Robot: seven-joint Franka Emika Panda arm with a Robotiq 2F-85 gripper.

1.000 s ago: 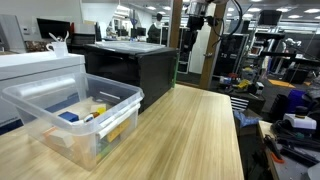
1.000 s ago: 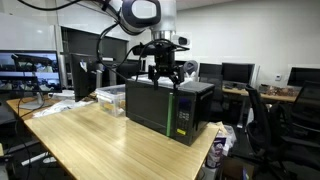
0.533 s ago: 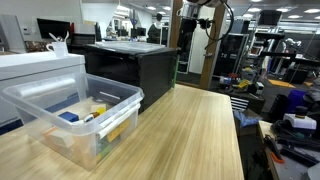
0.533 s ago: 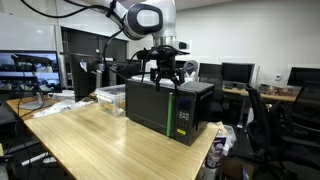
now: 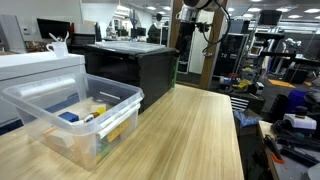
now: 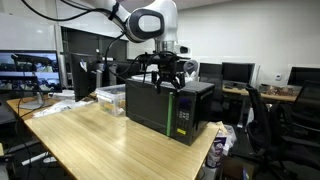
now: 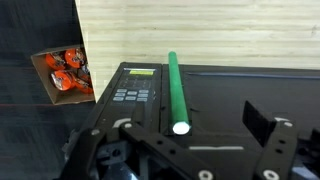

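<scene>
My gripper (image 6: 166, 72) hangs open and empty just above the top of a black box-shaped appliance (image 6: 168, 108), which stands on a light wooden table (image 6: 100, 140). In the wrist view the two dark fingers (image 7: 195, 135) spread wide over the appliance's black top (image 7: 230, 90). A green bar handle (image 7: 172, 88) and a small button panel (image 7: 135, 95) lie below them. In an exterior view the appliance (image 5: 135, 70) shows at the table's far end and the gripper shows near the top edge.
A clear plastic bin (image 5: 72, 112) with small coloured items stands on the table next to a white box (image 5: 35, 66). A cardboard box of orange items (image 7: 65, 72) sits on the floor beside the table. Desks, monitors and chairs surround the table.
The gripper has come down a little above the black appliance. It stays open and empty.
</scene>
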